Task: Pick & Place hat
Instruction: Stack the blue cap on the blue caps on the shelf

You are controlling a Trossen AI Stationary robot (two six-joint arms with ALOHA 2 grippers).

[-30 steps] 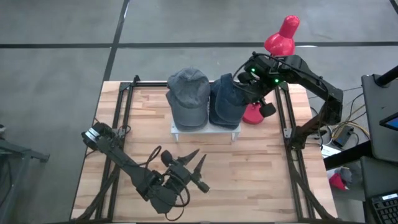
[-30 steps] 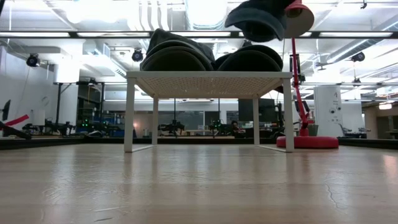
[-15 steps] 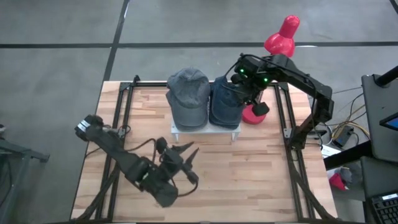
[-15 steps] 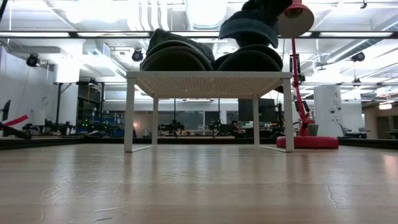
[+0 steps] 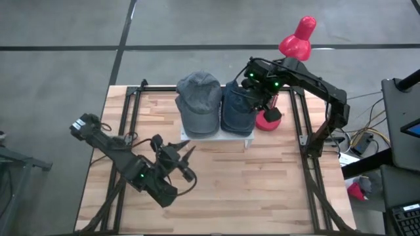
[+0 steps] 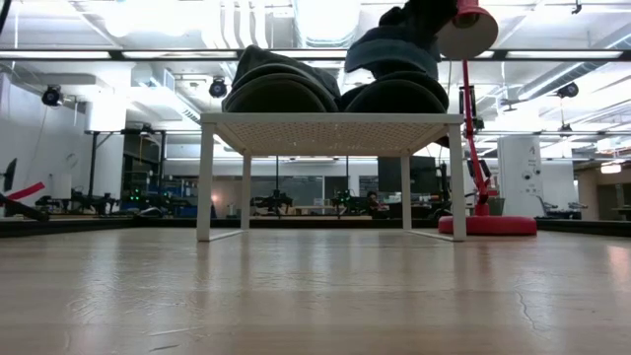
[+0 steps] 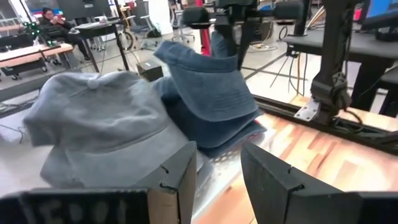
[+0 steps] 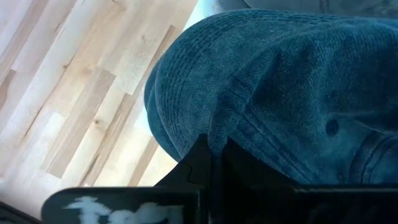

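On the white rack (image 5: 216, 136) at twelve o'clock I count two hats, one grey (image 5: 199, 99), one blue (image 5: 237, 106), and above them another blue one pinched closed by my right gripper (image 5: 257, 98), while my left gripper (image 5: 186, 152) hovers parted and empty at seven o'clock.

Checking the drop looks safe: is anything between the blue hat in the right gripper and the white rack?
Yes. Another blue hat already lies on the white rack right beneath the held blue hat in the right gripper, beside the grey hat.
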